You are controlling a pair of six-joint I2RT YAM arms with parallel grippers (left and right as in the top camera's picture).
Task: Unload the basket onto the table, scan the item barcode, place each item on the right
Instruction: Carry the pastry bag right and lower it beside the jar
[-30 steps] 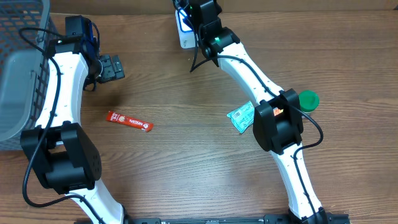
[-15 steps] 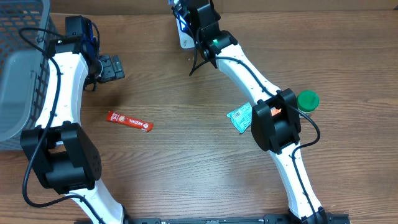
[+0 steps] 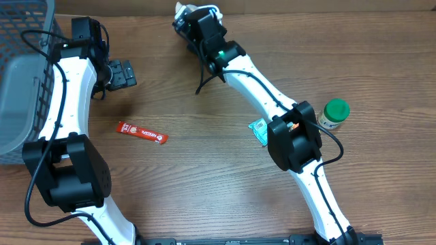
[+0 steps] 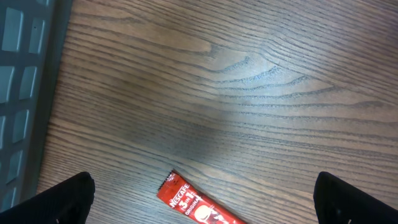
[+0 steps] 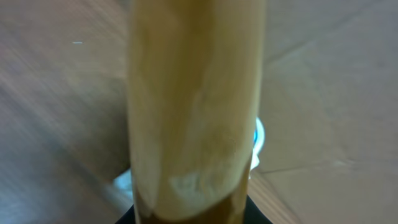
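**Right claw** (image 3: 185,15): reaching to the far edge of the table (image 3: 204,190), near its middle. It is gripping a tan stick-shaped item (image 5: 193,106).

**Tan stick-shaped item:** standing in the claw and rising straight up through the right wrist view, filling the middle of it. The barcode is not showing. From overhead only a pale end is peeking out at the claw's tip.

**White object with a blue edge** (image 5: 257,142): showing just behind the item, mostly hidden by it.

**Left claw** (image 3: 121,73): hanging over bare wood on the left of the table. Its jaws are standing wide apart and holding nothing.

**Red Nescafé sachet** (image 3: 142,132): lying flat on the table, nearer than the left claw and apart from it.

**Grey basket** (image 3: 20,68): sitting at the left edge.

**Teal packet** (image 3: 259,129): lying partly under the right arm.

**Green-capped bottle** (image 3: 335,112): standing upright just beyond that arm's elbow, well apart from both claws.
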